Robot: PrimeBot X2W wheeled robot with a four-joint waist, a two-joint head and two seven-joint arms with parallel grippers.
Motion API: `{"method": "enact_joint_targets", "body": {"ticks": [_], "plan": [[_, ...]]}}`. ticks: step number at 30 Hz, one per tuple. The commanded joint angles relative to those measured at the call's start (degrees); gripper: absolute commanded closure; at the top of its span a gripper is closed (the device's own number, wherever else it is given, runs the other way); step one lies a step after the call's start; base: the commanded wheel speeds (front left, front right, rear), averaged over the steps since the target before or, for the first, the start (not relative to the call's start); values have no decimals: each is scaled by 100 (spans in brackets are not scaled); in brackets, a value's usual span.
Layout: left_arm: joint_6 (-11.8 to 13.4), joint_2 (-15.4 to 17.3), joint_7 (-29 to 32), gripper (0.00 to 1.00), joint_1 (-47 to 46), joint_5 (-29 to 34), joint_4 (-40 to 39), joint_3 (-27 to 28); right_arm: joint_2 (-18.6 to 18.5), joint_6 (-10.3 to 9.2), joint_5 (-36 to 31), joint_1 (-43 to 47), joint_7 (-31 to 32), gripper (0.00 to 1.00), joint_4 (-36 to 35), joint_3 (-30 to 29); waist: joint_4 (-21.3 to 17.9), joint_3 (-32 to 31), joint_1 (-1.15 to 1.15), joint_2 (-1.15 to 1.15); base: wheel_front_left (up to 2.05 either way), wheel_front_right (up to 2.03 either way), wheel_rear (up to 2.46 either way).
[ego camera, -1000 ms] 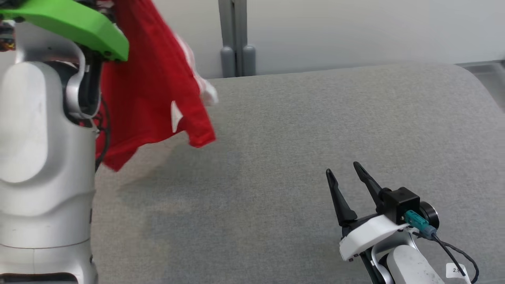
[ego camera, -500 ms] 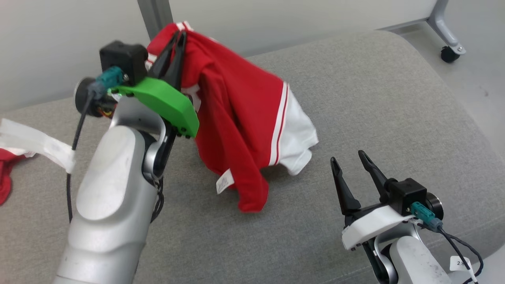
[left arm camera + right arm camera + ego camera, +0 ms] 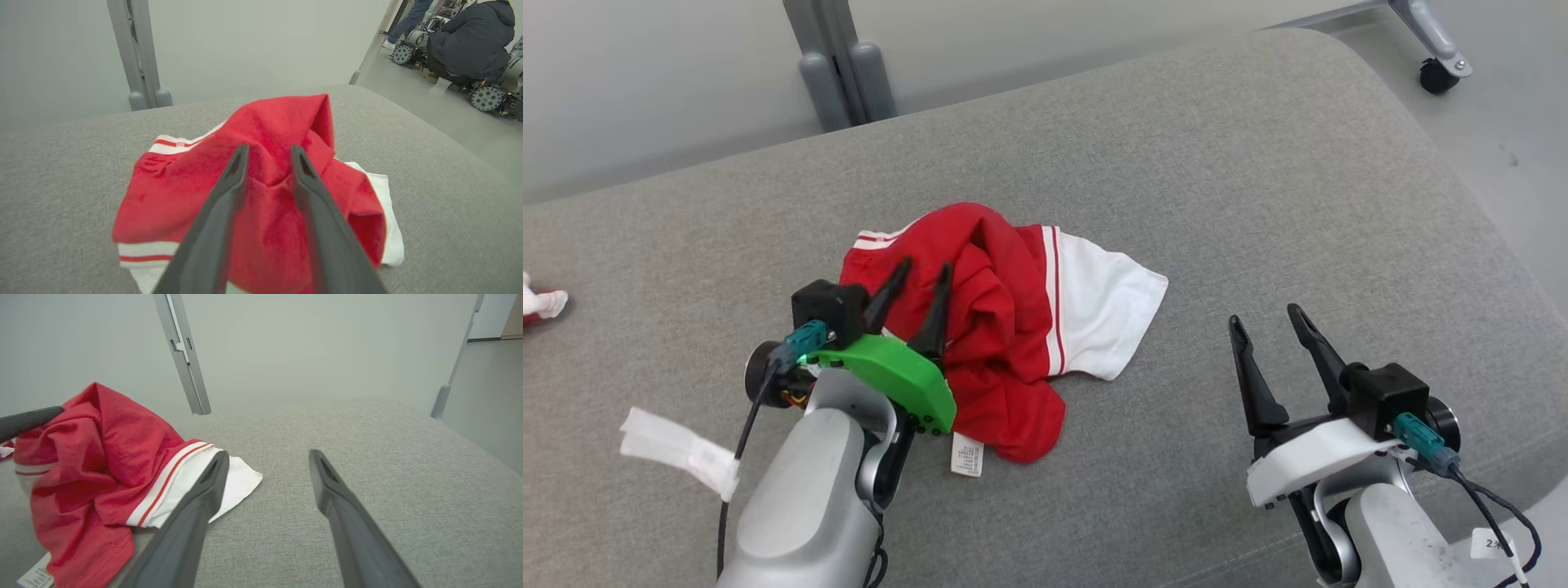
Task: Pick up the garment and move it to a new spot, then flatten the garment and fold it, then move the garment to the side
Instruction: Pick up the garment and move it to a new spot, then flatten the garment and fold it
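The left gripper point(image 3: 926, 264) is released: its jaws stand part-way apart and clamp nothing. Its fingers point(image 3: 210, 228) lie low over a crumpled red and white shirt point(image 3: 1005, 327), and in the left wrist view a peak of red cloth rises just beyond and between the tips. The shirt sits in a heap on the grey cushion point(image 3: 1258, 163), under that gripper and just to its right. It is too bunched to show a clear long axis. Its care label point(image 3: 966, 454) lies on the cushion just beside the green wrist mount point(image 3: 890, 380). Its white sleeve point(image 3: 1103, 314) spreads flat, pointing toward the right gripper point(image 3: 1266, 315). That gripper is fully spread and empty, over bare cushion, near the sleeve but apart from it.
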Motion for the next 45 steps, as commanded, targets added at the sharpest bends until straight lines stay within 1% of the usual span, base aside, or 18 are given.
{"method": "enact_joint_targets", "body": {"ticks": [1, 5, 8, 13, 16, 21, 24, 29, 35, 45], "plan": [[-17, 13, -242, 0, 163, -69, -97, 65, -13, -8, -37, 58, -24, 0, -4, -49, 196, -203, 0, 0, 0, 0, 0], [-49, 77, -646, 0, 487, -267, -442, 215, -15, -8, -107, 156, -26, 0, -4, -209, 393, -416, 0, 0, 0, 0, 0], [-3, 249, -809, 0, 828, -220, -807, 362, -14, -8, -144, 227, -24, 0, -17, -297, 517, -572, 0, 0, 0, 0, 0], [216, 489, -895, 0, 1456, -109, -1506, 813, -13, -7, -178, 320, -14, 0, -43, -421, 671, -706, 0, 0, 0, 0, 0], [311, 538, -892, 0, 1916, 84, -2036, 1180, -15, -8, -208, 373, -2, 0, -58, -446, 711, -734, 0, 0, 0, 0, 0], [297, 601, -889, 0, 2584, 381, -2437, 1554, -14, -8, -163, 389, 14, 0, -114, -500, 746, -761, 0, 0, 0, 0, 0], [258, 530, -890, 0, 2906, 536, -2556, 1669, -14, -8, -170, 425, 18, 0, -126, -535, 772, -770, 0, 0, 0, 0, 0], [175, 371, -891, 0, 3205, 562, -2554, 1842, -14, -8, -179, 466, 38, 0, -129, -563, 789, -774, 0, 0, 0, 0, 0], [92, 216, -891, 0, 3282, 660, -2526, 1952, -14, -8, -195, 477, 59, 0, -118, -596, 814, -771, 0, 0, 0, 0, 0], [30, 88, -891, 0, 3236, 766, -2488, 2193, -14, -8, -198, 494, 68, 0, -158, -596, 854, -756, 0, 0, 0, 0, 0]]}}
